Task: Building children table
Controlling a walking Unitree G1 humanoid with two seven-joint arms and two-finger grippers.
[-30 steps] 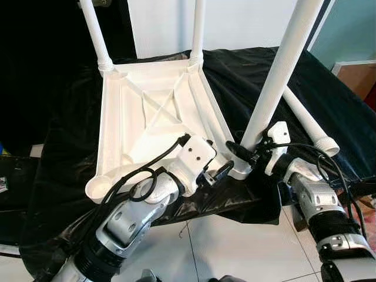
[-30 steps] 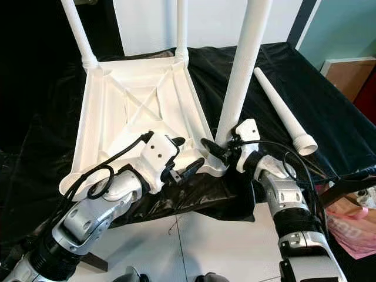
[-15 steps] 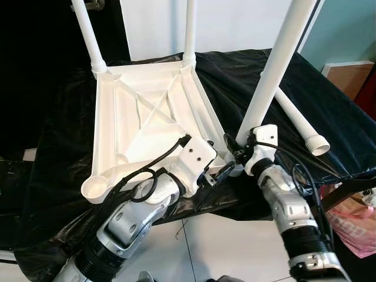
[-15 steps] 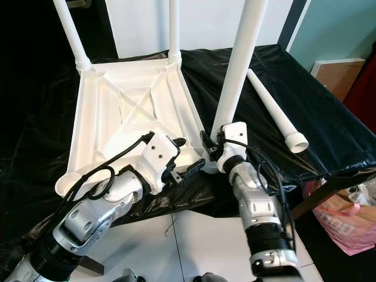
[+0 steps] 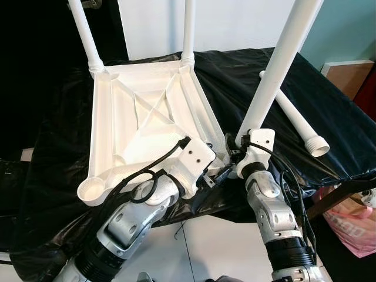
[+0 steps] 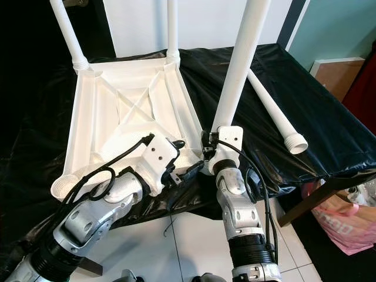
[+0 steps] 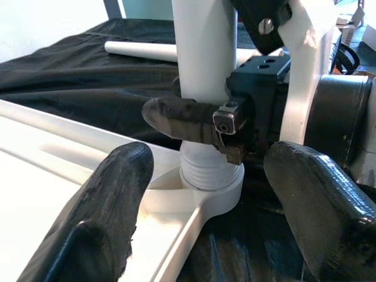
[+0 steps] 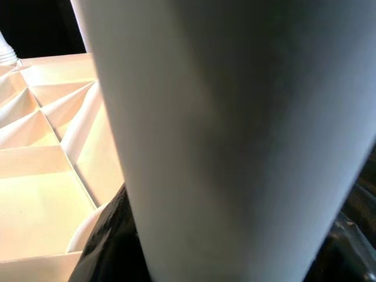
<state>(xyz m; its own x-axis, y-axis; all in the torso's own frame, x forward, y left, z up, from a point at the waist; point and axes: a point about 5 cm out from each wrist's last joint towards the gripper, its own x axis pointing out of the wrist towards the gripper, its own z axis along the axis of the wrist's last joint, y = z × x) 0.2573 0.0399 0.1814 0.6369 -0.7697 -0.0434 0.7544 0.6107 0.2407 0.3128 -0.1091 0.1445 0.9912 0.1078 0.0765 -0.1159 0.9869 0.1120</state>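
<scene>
Altogether three fitted legs (image 5: pixel 276 70), one loose leg (image 5: pixel 296 120)

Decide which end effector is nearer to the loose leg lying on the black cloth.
The right. The right end effector grips the upright leg at the tabletop's near corner socket, beside the loose leg. The left end effector sits open farther away, across that socket.

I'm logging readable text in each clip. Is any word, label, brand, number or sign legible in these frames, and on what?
None can be read.
The upturned white tabletop, its upright legs and the loose leg on the black cloth bear no print.
The right pincer, closed on the near leg, shows bare screws and no marking; the left pincer shows none either.
</scene>
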